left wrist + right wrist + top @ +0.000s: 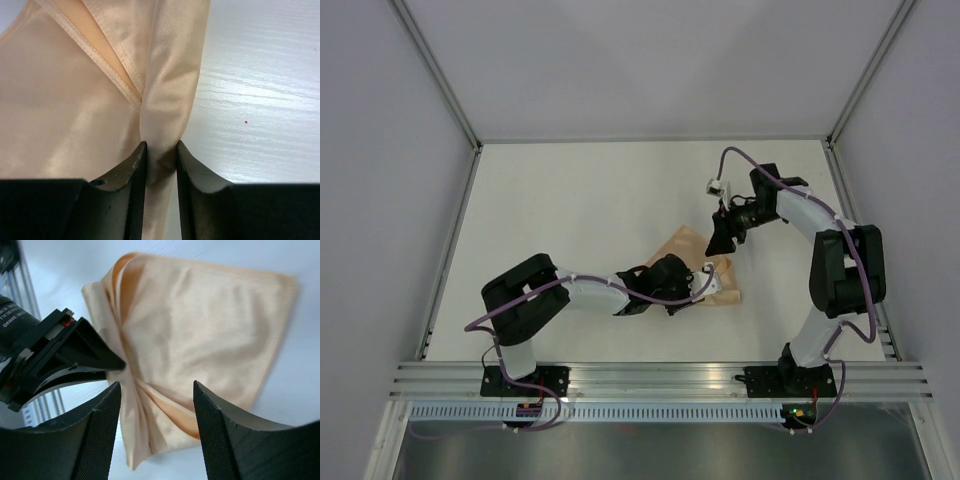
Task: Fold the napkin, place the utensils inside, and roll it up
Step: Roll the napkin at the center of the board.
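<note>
The peach-orange napkin [686,243] lies bunched on the white table, right of centre. My left gripper [705,283] reaches across it and is shut on a raised fold near its right edge; in the left wrist view the cloth [75,115] is pinched between the left gripper's [161,146] two dark jaws. Just above the napkin's far right corner hovers my right gripper [721,240]. In the right wrist view the right gripper [156,385] stands open over the gathered cloth [210,330], holding nothing, with the left gripper [119,365] at the left. The utensils are out of view.
The white table [580,200] is enclosed by pale walls with metal corner posts [435,70]. An aluminium rail [660,380] carrying both arm bases runs along the near edge.
</note>
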Controlling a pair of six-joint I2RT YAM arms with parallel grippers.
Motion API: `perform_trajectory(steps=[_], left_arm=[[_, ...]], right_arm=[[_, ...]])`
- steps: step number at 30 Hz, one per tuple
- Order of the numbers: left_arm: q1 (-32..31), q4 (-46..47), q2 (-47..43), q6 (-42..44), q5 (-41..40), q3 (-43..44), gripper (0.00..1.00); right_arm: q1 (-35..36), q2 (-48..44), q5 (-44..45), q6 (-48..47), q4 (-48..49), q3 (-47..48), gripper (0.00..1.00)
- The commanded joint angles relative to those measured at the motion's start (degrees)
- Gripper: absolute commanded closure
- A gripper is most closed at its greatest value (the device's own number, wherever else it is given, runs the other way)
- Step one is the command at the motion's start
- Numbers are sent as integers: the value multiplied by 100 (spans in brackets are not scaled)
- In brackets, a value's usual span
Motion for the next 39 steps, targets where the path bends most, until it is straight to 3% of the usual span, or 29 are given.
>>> perform_trajectory(steps=[1, 6, 11, 19, 27, 39], left_arm=[[365, -927, 155, -694, 1288, 128, 98], [830, -1358, 409, -993, 2315, 436, 98], [1147, -1587, 585, -1169, 3107, 560, 98], [1376, -2052, 1077, -1283, 3864, 1007, 98], [1675, -2079, 1315, -1459, 4286, 1122, 98], [1684, -2228, 1447, -1529, 4357, 1307, 98]], right_arm=[[-460, -757, -395, 545, 944, -321, 34], [-813, -1320, -431, 282, 1216, -961, 38], [-761, -2673, -55, 62, 2060, -2166, 36], [475, -4449, 1228, -211, 3194, -3916, 34], [2085, -4485, 2600, -176, 3739, -4549, 37], [3184, -3809, 3594, -88, 4372, -4761, 38]])
